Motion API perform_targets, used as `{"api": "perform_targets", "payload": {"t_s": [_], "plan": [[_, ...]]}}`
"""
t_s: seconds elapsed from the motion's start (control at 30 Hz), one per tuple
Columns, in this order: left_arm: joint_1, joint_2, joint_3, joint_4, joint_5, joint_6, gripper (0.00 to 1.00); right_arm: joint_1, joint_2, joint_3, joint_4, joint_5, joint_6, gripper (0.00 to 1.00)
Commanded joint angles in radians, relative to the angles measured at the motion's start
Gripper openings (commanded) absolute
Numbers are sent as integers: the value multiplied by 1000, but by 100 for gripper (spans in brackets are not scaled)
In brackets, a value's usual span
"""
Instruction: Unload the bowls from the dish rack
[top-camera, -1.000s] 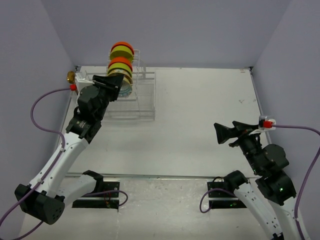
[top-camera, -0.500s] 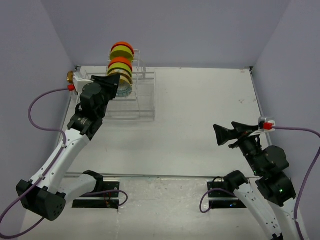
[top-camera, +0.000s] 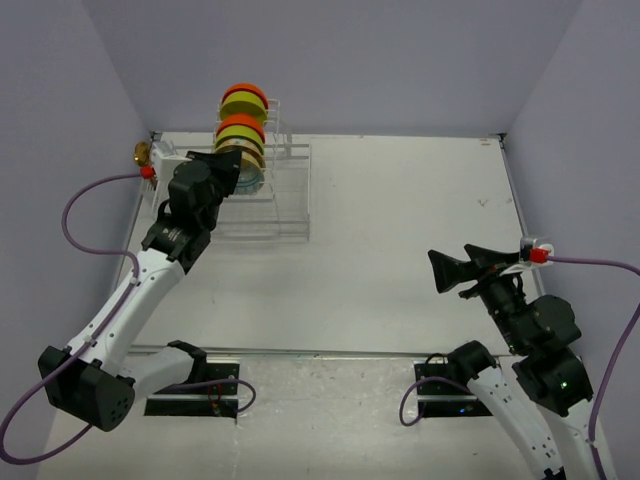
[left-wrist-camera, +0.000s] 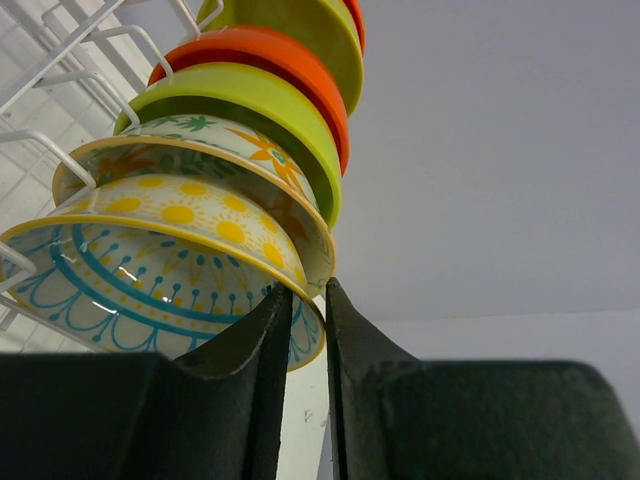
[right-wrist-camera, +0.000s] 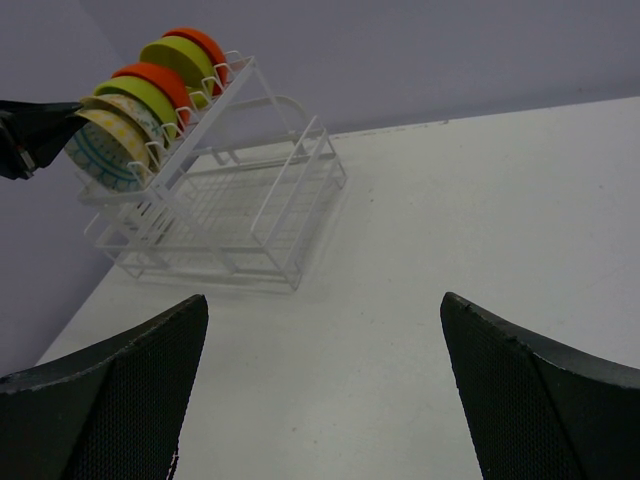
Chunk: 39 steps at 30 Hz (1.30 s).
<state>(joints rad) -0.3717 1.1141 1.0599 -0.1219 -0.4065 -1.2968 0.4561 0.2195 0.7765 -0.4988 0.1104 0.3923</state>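
Note:
The white wire dish rack (top-camera: 275, 200) stands at the back left; it also shows in the right wrist view (right-wrist-camera: 240, 210). Several bowls stand on edge in its upright section: orange (left-wrist-camera: 260, 50), lime-green (left-wrist-camera: 250, 100), and two white patterned ones (left-wrist-camera: 230, 150). My left gripper (top-camera: 228, 165) is at the front of the row. In the left wrist view its jaws (left-wrist-camera: 308, 290) are nearly closed over the rim of the front patterned bowl (left-wrist-camera: 150, 270), which still sits in the rack. My right gripper (right-wrist-camera: 322, 297) (top-camera: 445, 270) is open and empty over bare table, far from the rack.
A small brass-coloured object (top-camera: 143, 153) sits at the table's back left corner beside the rack. Grey walls close in the table at the back and on both sides. The rack's low basket (right-wrist-camera: 200, 235) holds nothing.
My left arm has edged a little to the right toward the bowls. The right arm has barely moved.

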Motion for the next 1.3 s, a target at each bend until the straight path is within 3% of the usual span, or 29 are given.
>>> {"api": "perform_targets", "payload": {"t_s": [0.0, 0.13, 0.17, 0.2, 0.4, 0.5, 0.67, 1.27], "plan": [[-3, 12, 28, -27, -60, 21, 20, 0, -8, -10, 42, -15, -10, 99], [-3, 16, 26, -32, -80, 19, 17, -2, -12, -10, 42, -14, -12, 99], [-3, 18, 28, -30, -84, 21, 28, 0, -14, -13, 43, -14, -10, 99], [-3, 19, 29, -33, -87, 21, 29, -2, -14, -13, 43, -12, -10, 99], [-3, 42, 64, -65, -112, 34, 28, -2, -16, -13, 45, -15, -12, 99], [-3, 43, 63, -65, -114, 34, 21, -2, -16, -13, 45, -17, -12, 99], [-3, 33, 57, -65, -98, 28, 0, 0, -17, -14, 46, -17, -12, 99], [-3, -65, 34, 18, -34, 7, 0, -2, -6, -14, 45, -26, -12, 99]]}}
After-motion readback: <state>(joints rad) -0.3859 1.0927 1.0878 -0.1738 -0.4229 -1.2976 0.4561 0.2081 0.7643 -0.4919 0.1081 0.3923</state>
